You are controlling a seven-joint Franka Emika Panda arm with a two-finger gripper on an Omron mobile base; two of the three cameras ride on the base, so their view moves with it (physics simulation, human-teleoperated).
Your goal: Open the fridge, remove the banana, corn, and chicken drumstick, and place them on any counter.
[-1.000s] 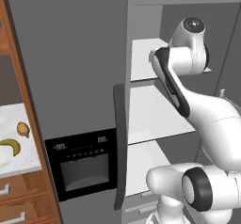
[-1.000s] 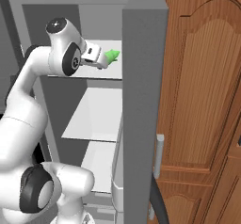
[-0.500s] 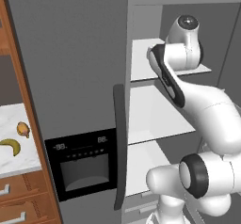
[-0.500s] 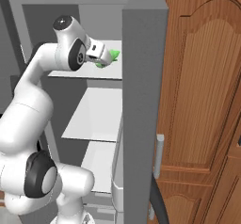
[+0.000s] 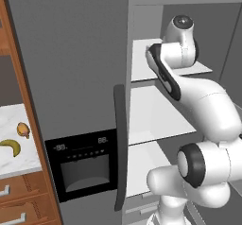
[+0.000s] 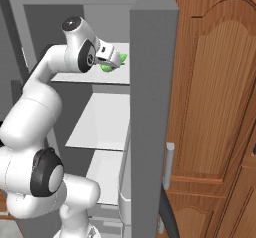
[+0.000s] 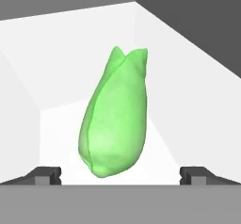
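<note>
Fridge (image 5: 85,68): tall, grey, two doors. The left door is shut and carries a dark upright handle and a black dispenser panel (image 5: 82,165) with a small display. The right door (image 6: 150,107) stands open, showing white shelves inside.

Corn (image 7: 115,117): bright green, husk-like, lying on the top shelf (image 5: 142,65) of the open compartment, with its split pointed end away from the hand. In the right base view it shows as a green patch (image 6: 114,64) just past the arm's hand.

Gripper (image 7: 120,173): jaws spread wide, one fingertip (image 7: 44,173) at each side of the corn's rounded near end, neither seen to touch it. Nothing is held.

Arm (image 5: 189,91): white, reaching up from the base into the top shelf space.

Banana (image 5: 11,146): yellow, curved, lying on the white marble desk (image 5: 26,165) left of the fridge.

Chicken drumstick (image 5: 23,130): orange-brown, on the same desk, near the banana, apart from it.

Drawers (image 5: 19,200): reddish-brown wood with silver bar handles, under the desk.

Cabinet (image 6: 215,107): tall wooden panelled door, right of the fridge.
</note>
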